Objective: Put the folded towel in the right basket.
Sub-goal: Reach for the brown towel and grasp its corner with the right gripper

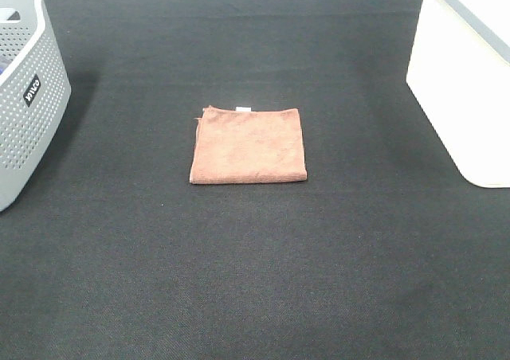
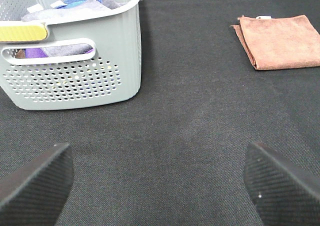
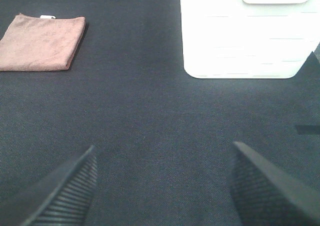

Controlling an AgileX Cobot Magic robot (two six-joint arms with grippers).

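Observation:
A folded brown towel lies flat in the middle of the black table. It also shows in the left wrist view and in the right wrist view. The white right basket stands at the right edge; the right wrist view shows its wall. Neither gripper shows in the exterior high view. My left gripper is open and empty, well short of the towel. My right gripper is open and empty, between towel and white basket but short of both.
A grey perforated basket stands at the left edge; the left wrist view shows its wall and several cloths inside. The black table cloth covers the whole surface.

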